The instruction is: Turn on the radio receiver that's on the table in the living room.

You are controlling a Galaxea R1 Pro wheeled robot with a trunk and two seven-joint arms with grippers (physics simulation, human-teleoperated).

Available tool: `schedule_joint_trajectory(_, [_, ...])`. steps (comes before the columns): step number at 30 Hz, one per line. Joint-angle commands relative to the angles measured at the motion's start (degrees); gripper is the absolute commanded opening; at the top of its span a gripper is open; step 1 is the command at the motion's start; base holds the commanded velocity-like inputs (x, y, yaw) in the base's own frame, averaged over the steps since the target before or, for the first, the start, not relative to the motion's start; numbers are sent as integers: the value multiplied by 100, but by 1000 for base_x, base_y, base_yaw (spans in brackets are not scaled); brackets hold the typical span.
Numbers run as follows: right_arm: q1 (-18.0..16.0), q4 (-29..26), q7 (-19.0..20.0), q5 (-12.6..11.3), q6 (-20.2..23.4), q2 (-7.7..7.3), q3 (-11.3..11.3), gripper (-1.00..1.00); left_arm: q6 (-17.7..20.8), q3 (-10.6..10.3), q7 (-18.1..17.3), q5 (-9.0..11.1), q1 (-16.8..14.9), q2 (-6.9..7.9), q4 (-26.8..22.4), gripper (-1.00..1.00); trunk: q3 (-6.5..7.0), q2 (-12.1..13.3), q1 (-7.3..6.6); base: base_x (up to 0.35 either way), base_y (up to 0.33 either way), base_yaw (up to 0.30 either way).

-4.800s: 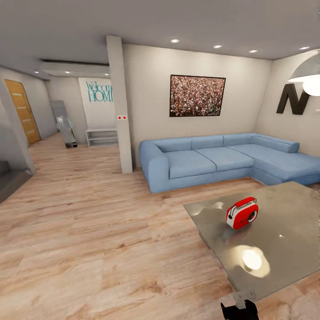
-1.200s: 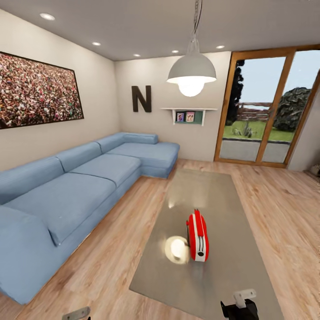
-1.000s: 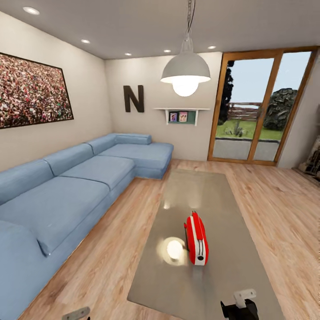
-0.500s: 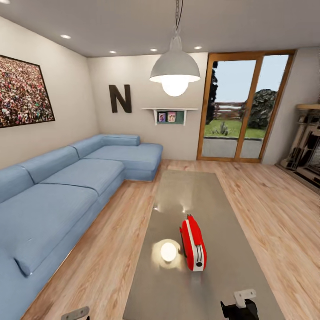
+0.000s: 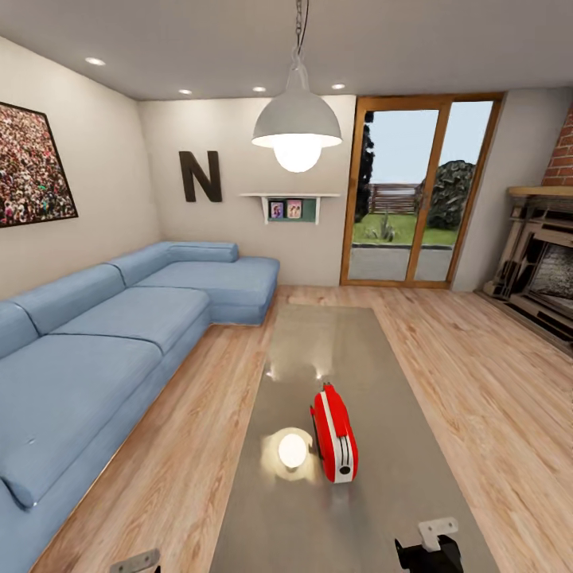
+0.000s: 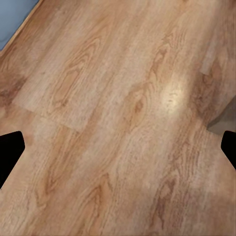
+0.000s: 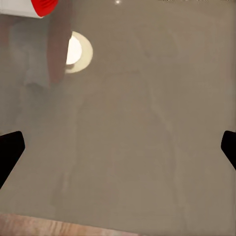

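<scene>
Now, at the right gripper [image 7: 118, 150]: fingers spread wide, nothing between them, poised above the near end of the table [image 7: 147, 123], with a strip of wood floor at the frame's edge. At the left gripper [image 6: 118, 152]: equally wide open and empty, hanging over bare floor [image 6: 113, 88] just beside the table's corner.

Further out, on the table [image 5: 382, 358]: the radio receiver [image 5: 334, 434], standing about mid-length on the glossy grey top, narrow white end turned toward the robot, right beside the bright reflection [image 5: 292, 450] of the pendant lamp [image 5: 297, 127]. Just a red-and-white corner of it [image 7: 37, 6] caught by the right wrist camera. Well apart to the left, the blue sofa [image 5: 95, 350]; off to the right, the fireplace [image 5: 549, 263].

Likely trouble from here:
- Hard to find the switch: no knobs visible from this end-on angle, so cannot tell which face to press.
- Easy to shove rather than press: a slim box on a slick top, probably prone to sliding or toppling sideways under a push on its broad face.
- Easy to misjudge height: mirror-like surface and glare confusing depth near the radio receiver.
- Possible to clip the table edge with the left arm on any forward reach.
</scene>
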Motion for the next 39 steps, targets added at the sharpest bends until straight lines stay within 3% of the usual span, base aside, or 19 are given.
schedule_joint_trajectory(1, [0,0,1,6,0,0,2,100,0,0,-2,0,0,-5,0,100,0,0,0,0,0,-6])
schedule_joint_trajectory(9, [-11,-149,60,60,13,0,19,100,9,-7,-47,16,0,-15,-4,100,0,0,0,0,0,-1])
schedule_joint_trajectory(13, [-60,-1170,41,57,251,0,19,100,106,-3,-9,27,-131,-29,-102,100,0,0,0,0,0,0])
schedule_joint_trajectory(17, [-209,-2145,62,41,1302,0,19,100,713,-7,-7,34,-541,-67,-238,100,0,0,0,0,0,0])
schedule_joint_trajectory(18, [-354,-2694,62,29,1867,0,19,100,1096,-8,-8,35,-759,-83,-465,100,0,0,0,0,0,0])
schedule_joint_trajectory(23, [-674,-3436,38,11,2340,10,19,100,1578,-12,-9,43,-1102,-135,-1083,100,0,0,0,0,0,0])
schedule_joint_trajectory(25, [-977,-3618,39,-8,2647,43,19,100,1990,-16,-4,39,-1311,-304,-1425,100,0,0,0,0,0,0])
schedule_joint_trajectory(29, [-1429,-3683,58,-36,3167,123,19,100,2326,-17,26,31,-1606,-543,-1616,100,0,0,0,0,0,0])
schedule_joint_trajectory(31, [-1613,-3692,60,-59,3343,269,23,100,2394,-17,41,24,-1742,-650,-1641,100,0,0,0,0,0,0])
schedule_joint_trajectory(34, [-1886,-3687,45,-74,3622,803,93,100,2454,-17,69,10,-1920,-781,-1578,100,0,0,0,0,0,0])
schedule_joint_trajectory(36, [-2028,-3649,28,-80,3890,1054,146,100,2463,-17,75,1,-1960,-789,-1448,100,0,0,0,0,0,0])
schedule_joint_trajectory(39, [-2372,-3314,29,-89,4456,1211,176,100,2463,-17,94,-6,-1994,-749,-1352,100,0,0,0,0,0,0])
